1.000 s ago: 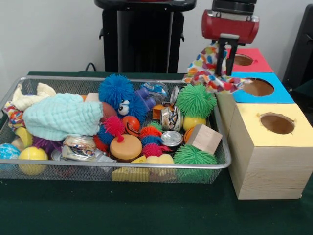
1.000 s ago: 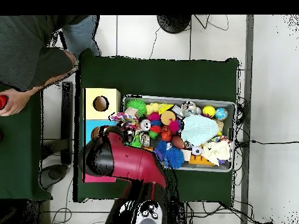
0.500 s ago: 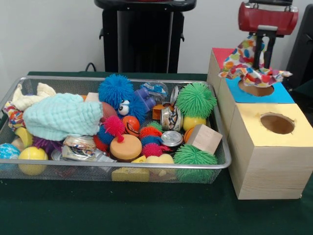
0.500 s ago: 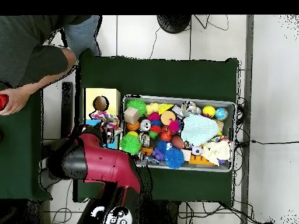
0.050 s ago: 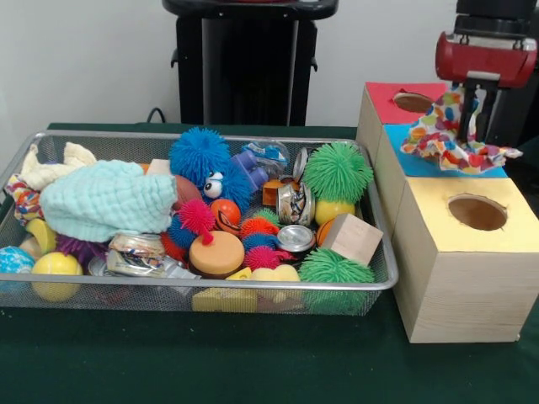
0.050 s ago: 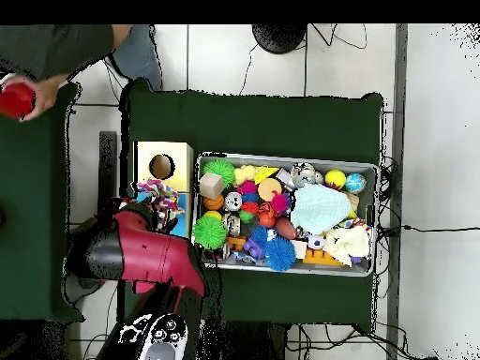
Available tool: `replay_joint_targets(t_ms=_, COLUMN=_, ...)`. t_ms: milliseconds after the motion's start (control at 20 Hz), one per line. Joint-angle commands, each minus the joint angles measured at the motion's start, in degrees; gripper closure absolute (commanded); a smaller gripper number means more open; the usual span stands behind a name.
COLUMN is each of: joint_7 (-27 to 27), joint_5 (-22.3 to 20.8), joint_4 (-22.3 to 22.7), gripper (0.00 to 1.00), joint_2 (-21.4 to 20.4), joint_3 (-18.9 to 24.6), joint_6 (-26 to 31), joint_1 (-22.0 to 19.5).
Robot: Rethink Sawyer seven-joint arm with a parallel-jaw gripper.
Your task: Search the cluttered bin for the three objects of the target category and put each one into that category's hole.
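My gripper [image 5: 477,137] hangs over the blue box [image 5: 401,160] and is shut on a white cloth with coloured dots [image 5: 446,139]. The cloth droops from the fingers [image 5: 466,114] and spreads over the blue box's top, hiding its hole. From overhead, the dotted cloth [image 6: 159,195] lies past the end of the red arm [image 6: 141,258], between the yellow box [image 6: 161,166] and the arm. The red box [image 5: 413,101] behind and the yellow box [image 5: 477,210] in front show open round holes. A mint towel [image 5: 109,200] and a cream cloth [image 5: 50,171] lie in the wire bin [image 5: 210,290].
The bin is packed with spiky balls, a blue furry toy [image 5: 202,160], cans, a wooden block [image 5: 352,238] and yellow balls. The three boxes stand in a row right of the bin. A person's hand with a red ball [image 6: 17,98] shows at the overhead view's top left.
My gripper has carried the dotted cloth from the bin's right rim across to above the blue box. The person's hand with the red ball has shifted toward the picture's top.
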Motion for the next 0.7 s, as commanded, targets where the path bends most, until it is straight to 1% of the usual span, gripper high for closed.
replay_joint_targets(t_ms=50, joint_7=15.3, joint_5=3.2, joint_4=-3.0, gripper=1.0, joint_2=8.3, joint_3=0.7, joint_6=-3.1, joint_1=-0.3)
replay_joint_targets(t_ms=200, joint_7=15.5, joint_5=3.9, joint_4=-4.4, gripper=1.0, joint_2=10.3, joint_3=0.1, joint_6=-4.4, joint_1=0.3)
replay_joint_targets(t_ms=350, joint_7=15.0, joint_5=4.7, joint_4=-5.3, gripper=1.0, joint_2=10.4, joint_3=0.6, joint_6=-3.9, joint_1=0.3)
replay_joint_targets(t_ms=600, joint_7=14.4, joint_5=5.3, joint_4=-8.0, gripper=1.0, joint_2=9.7, joint_3=0.4, joint_6=-0.4, joint_1=1.2)
replay_joint_targets(t_ms=700, joint_7=14.7, joint_5=5.3, joint_4=-9.7, gripper=1.0, joint_2=9.6, joint_3=-1.0, joint_6=1.9, joint_1=2.3)
